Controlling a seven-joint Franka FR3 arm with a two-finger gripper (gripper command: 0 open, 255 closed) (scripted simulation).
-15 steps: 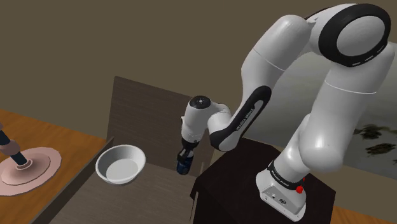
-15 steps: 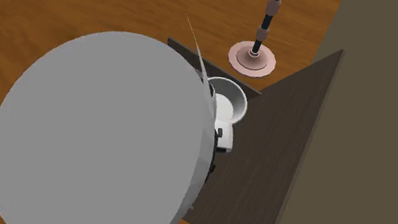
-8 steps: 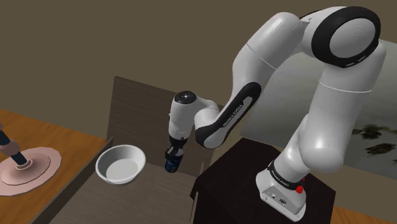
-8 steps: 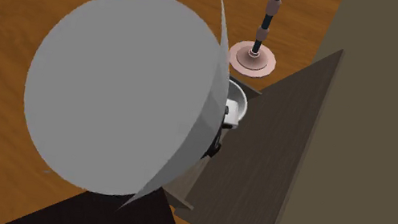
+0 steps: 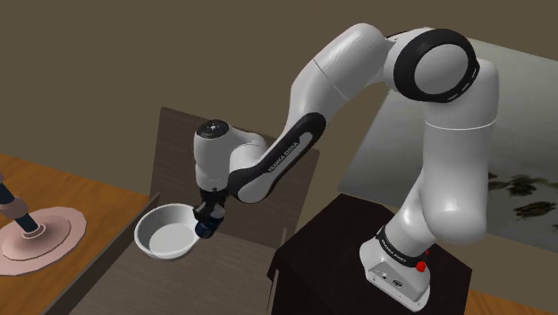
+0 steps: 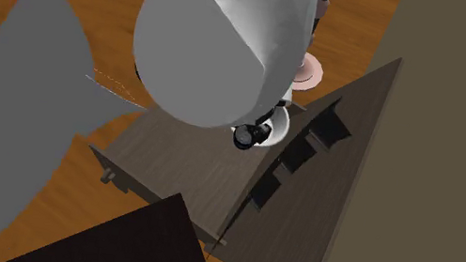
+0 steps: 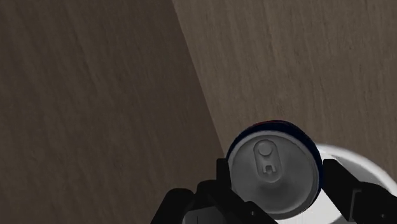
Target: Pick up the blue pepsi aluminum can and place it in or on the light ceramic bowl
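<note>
A blue can (image 5: 207,227) with a silver top (image 7: 272,167) is clasped between the black fingers (image 7: 222,175) of my gripper (image 5: 208,218), which is shut on it. The can hangs upright just above the near rim of the white bowl (image 5: 166,233), on the side toward the stand. The bowl rests on the dark wooden surface (image 5: 224,277). Beyond the can in the wrist view, part of the bowl (image 7: 359,167) shows. From the second exterior view, the gripper (image 6: 249,136) sits beside the bowl (image 6: 282,123), and a big grey arm link hides most of the bowl.
A pink round base (image 5: 40,236) with a dark pole stands on the orange wooden floor at the shoulder view's left. A tall dark panel (image 5: 188,152) rises behind the bowl. The black stand (image 5: 344,246) lies at the lower right.
The arm has swung toward the shoulder view's left with the can in it, from beside the stand to the bowl's rim. The bowl has stayed put.
</note>
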